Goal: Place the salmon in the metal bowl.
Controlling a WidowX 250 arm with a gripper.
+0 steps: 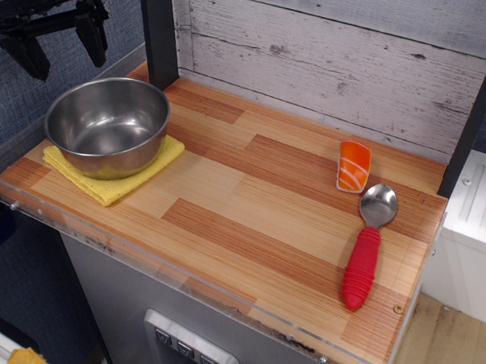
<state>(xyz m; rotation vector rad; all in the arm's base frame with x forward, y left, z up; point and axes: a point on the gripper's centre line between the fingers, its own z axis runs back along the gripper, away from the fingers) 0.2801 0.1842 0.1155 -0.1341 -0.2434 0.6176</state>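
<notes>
The salmon [353,166], orange with pale stripes and a white base, lies on the wooden table near the right back, just above the head of a spoon. The metal bowl [107,126], round and shiny, stands empty on a yellow cloth at the left. My gripper [62,47] hangs in the air at the top left, above and behind the bowl, far from the salmon. Its two black fingers stand apart and hold nothing.
A red-handled spoon [366,250] lies at the right, its metal head next to the salmon. The yellow cloth [114,180] sits under the bowl. A black post [159,33] stands behind the bowl, another at the right edge. A whitewashed plank wall backs the table.
</notes>
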